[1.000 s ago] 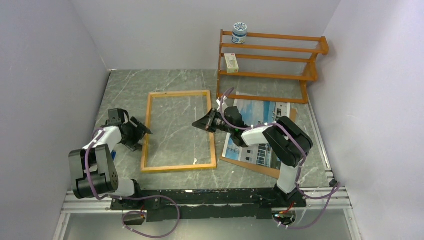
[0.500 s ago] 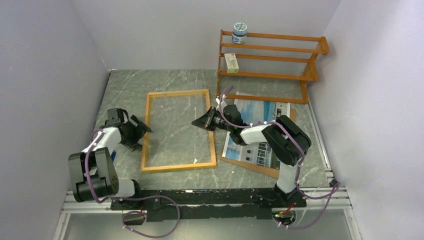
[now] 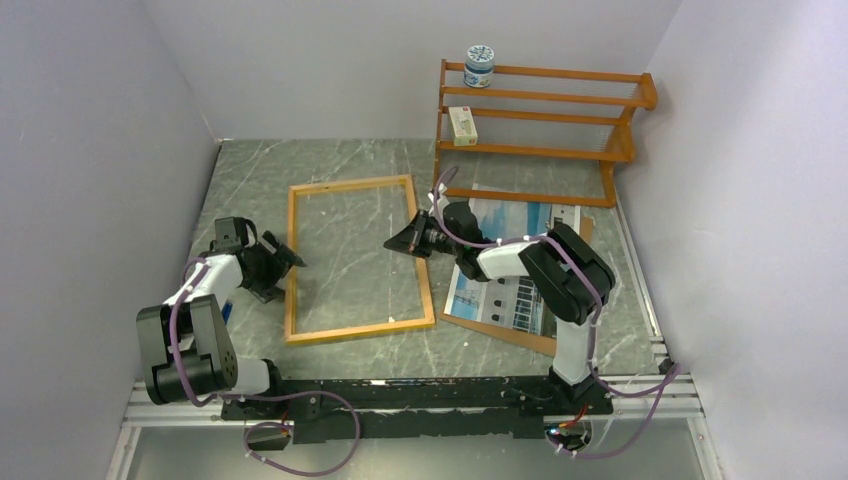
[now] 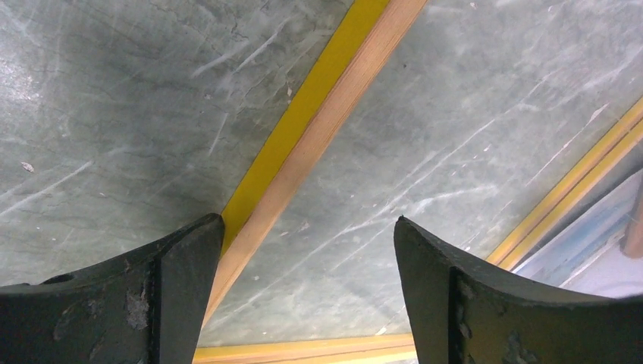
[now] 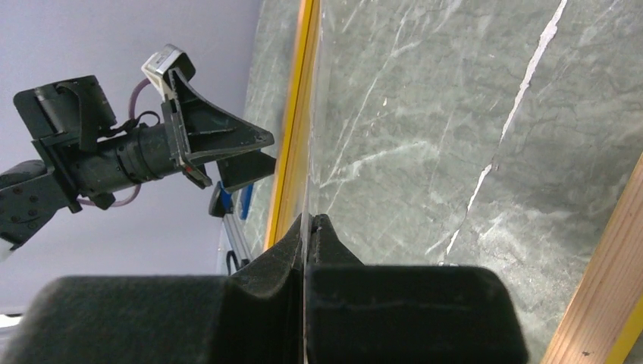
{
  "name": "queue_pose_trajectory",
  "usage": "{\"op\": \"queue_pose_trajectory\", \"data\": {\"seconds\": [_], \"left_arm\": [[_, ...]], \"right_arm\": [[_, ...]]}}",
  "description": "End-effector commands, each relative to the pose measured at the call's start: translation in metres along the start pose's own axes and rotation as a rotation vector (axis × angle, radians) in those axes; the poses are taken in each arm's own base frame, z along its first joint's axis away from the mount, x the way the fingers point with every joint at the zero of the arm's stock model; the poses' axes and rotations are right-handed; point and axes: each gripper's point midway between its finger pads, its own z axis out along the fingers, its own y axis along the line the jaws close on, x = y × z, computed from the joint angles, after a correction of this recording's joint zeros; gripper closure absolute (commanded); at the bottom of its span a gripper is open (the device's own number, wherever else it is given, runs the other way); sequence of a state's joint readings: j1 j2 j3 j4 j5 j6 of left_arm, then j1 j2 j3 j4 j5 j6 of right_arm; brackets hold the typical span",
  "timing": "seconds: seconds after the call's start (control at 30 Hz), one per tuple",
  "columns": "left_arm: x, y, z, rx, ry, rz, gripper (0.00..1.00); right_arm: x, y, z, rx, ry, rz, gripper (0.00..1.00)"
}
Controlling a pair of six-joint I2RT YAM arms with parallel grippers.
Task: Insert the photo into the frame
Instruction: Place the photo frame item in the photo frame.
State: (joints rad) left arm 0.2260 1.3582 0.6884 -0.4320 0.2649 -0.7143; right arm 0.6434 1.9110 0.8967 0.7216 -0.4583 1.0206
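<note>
Judging by how things lie, the task is at an early stage. The large thin rectangular picture frame (image 3: 360, 331) lies flat on the grey marbled counter (image 3: 260, 170), plain light wood upward and yellow showing only along its sides. Its opening shows bare counter. The large paper print of a white multi-storey building under blue sky (image 3: 512, 218), the photo, lies face up to the right of the frame. It rests on a plain brown cardboard backing board (image 3: 500, 334) and is partly hidden under the right arm, so it is not yet in the frame. What seems left is to bring the photo across, seat it in the opening and probably close it with the board.

The right tool (image 3: 395, 244) is held above the frame's opening by its right rail. The wrist view shows its fingers pressed tightly together on what looks like a thin clear sheet (image 5: 309, 114), seen edge-on as a pale line, though I cannot be sure of this. The left tool (image 3: 285, 262) gapes wide just beside the frame's left rail and holds nothing.

By count:
- One frame, one photo and one backing board.
- One orange-brown wooden shelf rack (image 3: 525, 192).
- One round jar with a patterned lid (image 3: 479, 66) on the rack's top.
- One small pale box (image 3: 462, 125) on a lower shelf.
- Two arms, each with one tool.
</note>
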Motion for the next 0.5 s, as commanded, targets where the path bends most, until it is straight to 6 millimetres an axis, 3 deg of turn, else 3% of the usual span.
{"op": "queue_pose_trajectory", "data": {"seconds": [0.0,0.33,0.47], "left_arm": [[0.000,-0.011,-0.003,0.037,0.025,0.025,0.13],[-0.002,-0.007,-0.005,0.014,0.000,0.002,0.16],[-0.016,0.001,-0.024,-0.041,-0.125,-0.024,0.21]], "right_arm": [[-0.004,0.012,0.007,-0.043,0.026,-0.077,1.00],[0.003,0.003,0.010,-0.009,0.050,0.008,1.00],[0.005,-0.007,0.011,0.043,0.065,0.029,0.97]]}}
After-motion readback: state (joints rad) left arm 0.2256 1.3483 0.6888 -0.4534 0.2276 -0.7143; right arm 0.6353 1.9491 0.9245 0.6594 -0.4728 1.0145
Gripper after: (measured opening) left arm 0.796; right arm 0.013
